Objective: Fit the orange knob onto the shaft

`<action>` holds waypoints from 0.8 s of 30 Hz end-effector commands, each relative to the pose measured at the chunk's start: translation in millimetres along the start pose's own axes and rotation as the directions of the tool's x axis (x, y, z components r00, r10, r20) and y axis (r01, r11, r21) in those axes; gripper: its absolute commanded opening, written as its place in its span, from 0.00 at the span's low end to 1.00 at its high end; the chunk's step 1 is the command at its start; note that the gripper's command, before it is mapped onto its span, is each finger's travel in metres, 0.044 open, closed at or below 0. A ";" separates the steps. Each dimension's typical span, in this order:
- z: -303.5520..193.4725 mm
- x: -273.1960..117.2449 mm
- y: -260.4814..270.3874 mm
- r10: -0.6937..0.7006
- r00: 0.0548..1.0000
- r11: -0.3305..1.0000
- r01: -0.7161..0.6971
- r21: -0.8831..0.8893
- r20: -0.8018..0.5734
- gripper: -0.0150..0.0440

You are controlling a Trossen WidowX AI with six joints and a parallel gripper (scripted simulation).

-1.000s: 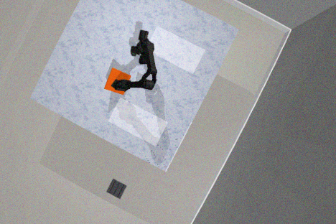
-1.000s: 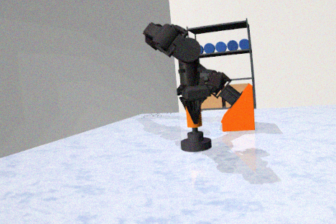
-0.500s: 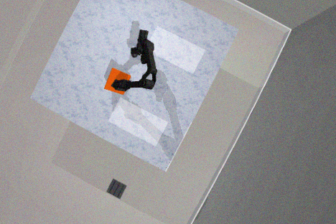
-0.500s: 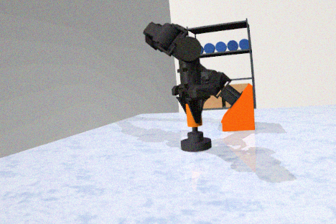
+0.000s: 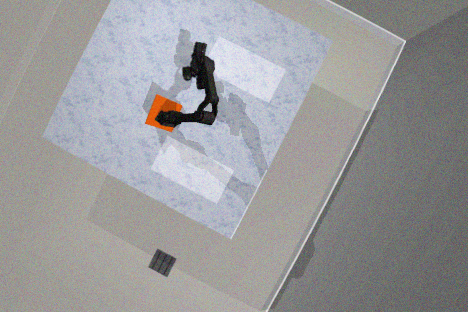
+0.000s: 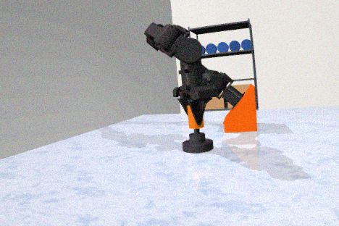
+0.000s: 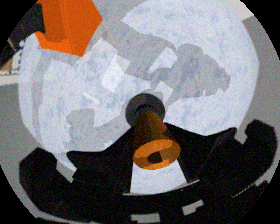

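The pale, blue-mottled bench (image 5: 120, 25) (image 6: 109, 188) (image 7: 211, 40) is bearing the round dark pedestal (image 6: 198, 146) (image 7: 132, 111); an orange wedge-shaped block (image 5: 151, 119) (image 6: 243, 119) (image 7: 77, 27) is standing near it.
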State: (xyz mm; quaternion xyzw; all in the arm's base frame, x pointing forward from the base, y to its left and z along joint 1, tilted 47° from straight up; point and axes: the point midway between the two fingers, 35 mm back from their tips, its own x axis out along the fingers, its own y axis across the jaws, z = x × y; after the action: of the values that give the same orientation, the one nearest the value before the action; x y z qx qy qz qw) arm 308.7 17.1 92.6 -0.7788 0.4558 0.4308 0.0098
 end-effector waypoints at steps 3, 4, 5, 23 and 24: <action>-0.5 0.3 0.0 -0.001 1.000 1.000 0.001 -0.003 -0.004 0.25; -0.5 0.3 0.0 -0.001 1.000 1.000 0.001 -0.003 -0.004 0.25; -0.5 0.3 0.0 -0.001 1.000 1.000 0.001 -0.003 -0.004 0.25; 0.6 -2.6 -2.0 -0.001 1.000 0.978 0.000 -0.211 -0.003 0.25; 0.6 -2.5 -1.8 -0.001 1.000 0.978 0.000 -0.211 -0.003 0.25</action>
State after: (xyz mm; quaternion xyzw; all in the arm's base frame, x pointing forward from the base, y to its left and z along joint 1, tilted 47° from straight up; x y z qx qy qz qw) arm 309.2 19.4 93.3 -0.7756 0.4123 0.4733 -0.0668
